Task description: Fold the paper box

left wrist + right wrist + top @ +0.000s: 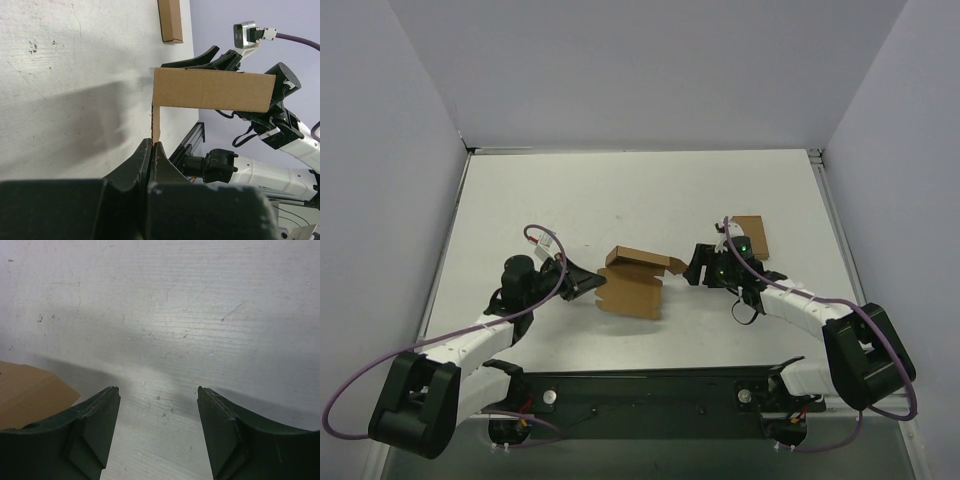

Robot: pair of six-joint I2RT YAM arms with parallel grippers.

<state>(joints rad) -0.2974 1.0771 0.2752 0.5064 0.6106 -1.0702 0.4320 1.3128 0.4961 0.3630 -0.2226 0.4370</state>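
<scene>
The paper box [635,281], brown kraft with a notched flap on its right, is held up partly folded above the table's middle. My left gripper [597,283] is shut on the box's left edge. In the left wrist view the jaws [154,144] pinch a thin cardboard flap, and the box's wide panel [212,90] stands up beyond it. My right gripper [693,270] is open and empty just right of the box's flap, not touching it. In the right wrist view its fingers [159,395] stand wide apart over bare table, with a brown cardboard corner [30,390] at the left.
A narrow plain brown cardboard rectangle [752,238] lies behind the right gripper; it also shows in the left wrist view [170,20]. Grey walls enclose the white table [620,200] on three sides. The black base rail [650,390] runs along the near edge.
</scene>
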